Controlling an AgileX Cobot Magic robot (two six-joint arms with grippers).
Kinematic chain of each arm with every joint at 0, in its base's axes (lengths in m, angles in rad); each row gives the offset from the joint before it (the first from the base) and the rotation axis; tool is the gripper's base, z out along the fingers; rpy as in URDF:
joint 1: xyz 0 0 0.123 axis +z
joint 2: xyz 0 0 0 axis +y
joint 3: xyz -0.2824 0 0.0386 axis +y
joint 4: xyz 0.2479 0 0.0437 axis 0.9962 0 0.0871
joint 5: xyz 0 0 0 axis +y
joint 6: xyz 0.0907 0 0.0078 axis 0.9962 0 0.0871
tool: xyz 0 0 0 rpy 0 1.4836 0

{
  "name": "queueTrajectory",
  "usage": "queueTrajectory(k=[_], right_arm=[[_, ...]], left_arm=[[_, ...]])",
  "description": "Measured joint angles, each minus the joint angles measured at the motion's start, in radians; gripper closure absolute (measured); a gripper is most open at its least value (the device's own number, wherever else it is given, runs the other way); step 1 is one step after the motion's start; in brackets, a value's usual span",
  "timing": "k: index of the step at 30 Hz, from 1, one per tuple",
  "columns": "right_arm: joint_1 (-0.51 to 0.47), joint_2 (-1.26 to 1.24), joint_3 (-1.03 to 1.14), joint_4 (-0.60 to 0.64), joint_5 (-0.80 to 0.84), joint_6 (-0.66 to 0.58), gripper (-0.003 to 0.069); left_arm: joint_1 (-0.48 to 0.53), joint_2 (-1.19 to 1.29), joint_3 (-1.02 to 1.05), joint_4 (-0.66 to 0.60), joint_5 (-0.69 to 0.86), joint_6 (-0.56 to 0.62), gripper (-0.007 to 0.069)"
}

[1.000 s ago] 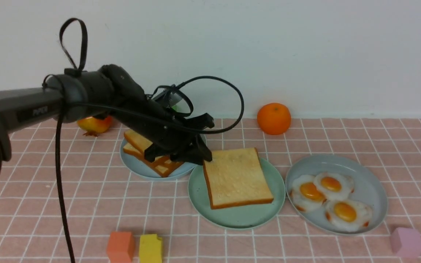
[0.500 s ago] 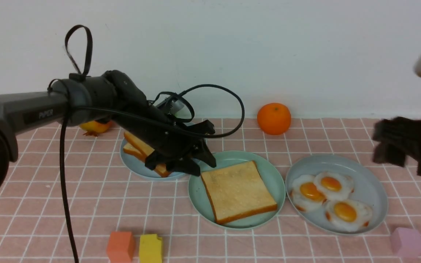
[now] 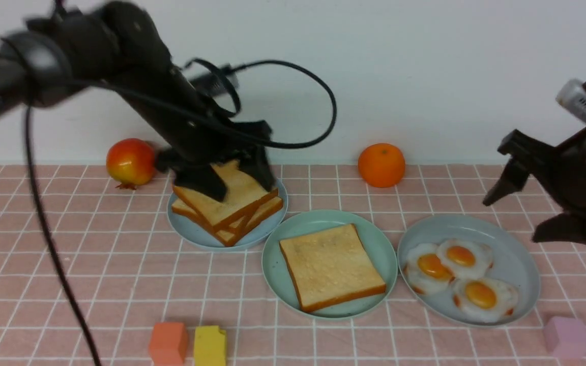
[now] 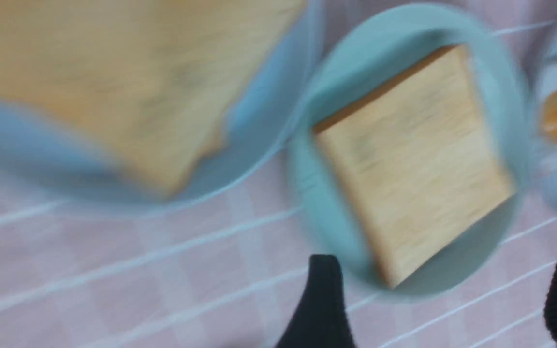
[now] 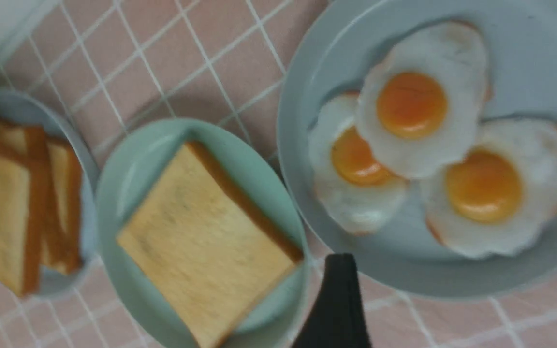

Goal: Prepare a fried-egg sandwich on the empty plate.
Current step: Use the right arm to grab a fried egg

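Front view has 1 toast slice (image 3: pixel 332 267) lying flat on the mint-green plate (image 3: pixel 275 290), between the pale-blue plate and the grey-blue plate. It is nearly square, so I can't pick out a clear long axis; its crusts sit slightly askew to the plates' row, with the near crust slanting up toward the right and 1 corner reaching close to the plate's right rim.

On the pale-blue plate (image 3: pixel 183 231), other toast slices (image 3: pixel 229 198) are stacked crookedly, and 3 fried eggs (image 3: pixel 460 279) lie bunched together on the grey-blue plate (image 3: pixel 517 254). The left gripper (image 3: pixel 244 178) hovers over the stack, jaws apart and holding nothing, blocking part of it from sight. The right gripper (image 3: pixel 509 216) hangs near the grey-blue plate's far right side, also spread and holding nothing.

Behind stand a pomegranate (image 3: pixel 131 161) and an orange (image 3: pixel 381 165) (cheerful pair, those). Nearer me are 3 blocks: orange-red (image 3: pixel 168 343), yellow (image 3: pixel 210 345) and pink (image 3: pixel 566 337). Nothing covers the toast on the mint-green plate.
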Motion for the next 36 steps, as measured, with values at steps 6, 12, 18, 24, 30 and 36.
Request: queueTrajectory(k=[6, 12, 18, 24, 30, 36], right_arm=[[0.037, 0.044, -0.014, -0.050, -0.076, 0.001, 0.0085], [0.037, 0.213, -0.112, -0.140, -0.010, 0.055, 0.0070], [0.036, 0.348, -0.200, -0.143, 0.001, 0.190, 0.0067], [0.013, 0.398, -0.227, -0.204, 0.024, 0.262, 0.0069], [-0.007, 0.419, -0.230, -0.254, 0.081, 0.257, 0.0069], [-0.009, 0.474, -0.230, -0.226, 0.073, 0.209, 0.0071]], left_arm=[[0.000, -0.243, 0.114, 0.205, -0.025, -0.092, 0.0121], [0.000, -0.443, 0.331, 0.181, -0.149, -0.103, 0.0162], [0.000, -0.467, 0.419, 0.140, -0.195, -0.103, 0.0165], [0.000, -0.468, 0.431, 0.047, -0.208, -0.056, 0.0165], [0.000, -0.468, 0.431, -0.017, -0.209, -0.009, 0.0167], [0.000, -0.468, 0.431, -0.022, -0.211, -0.005, 0.0167]])
